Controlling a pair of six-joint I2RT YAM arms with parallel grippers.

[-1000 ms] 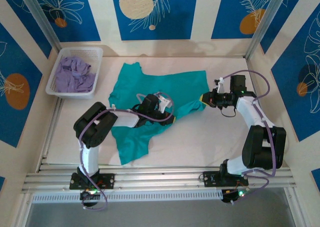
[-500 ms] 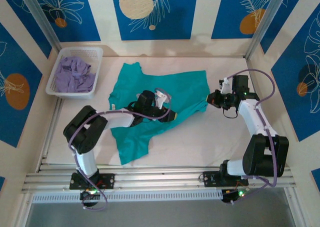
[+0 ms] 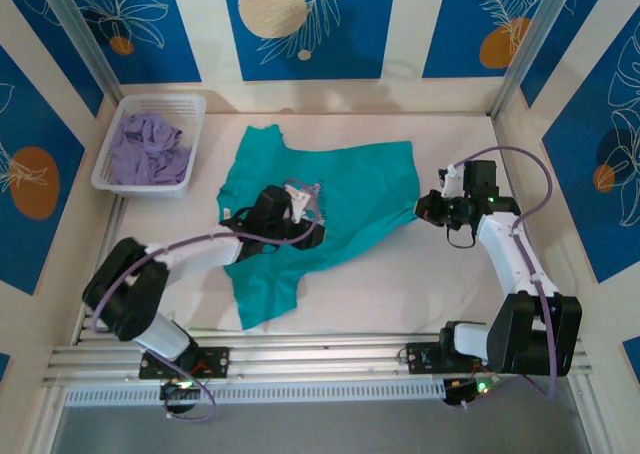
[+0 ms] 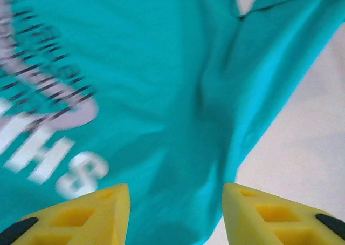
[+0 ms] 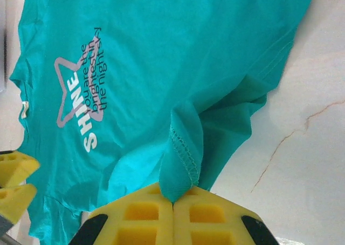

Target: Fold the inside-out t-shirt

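T-shirt (image 3: 360, 179), teal, spread with its print showing on the white table (image 3: 440, 284) between the two arms. Over the past second the left gripper (image 4: 175, 215) has let go and drawn back toward the shirt's middle; its yellow fingers now stand apart above the cloth with nothing between them. The right gripper (image 5: 172, 204), clamped on a stitched fold of the shirt's edge, has pulled outward to the right. The right half consequently lies tauter and flatter, so the step in hand appears to be smoothing, not yet folding. The letter tops of the "SHINE" print (image 5: 81, 102) and the small tag (image 5: 24, 108) face left, so the neck probably lies left and the hem right — long axis roughly across the table, a loose flap trailing near-left.
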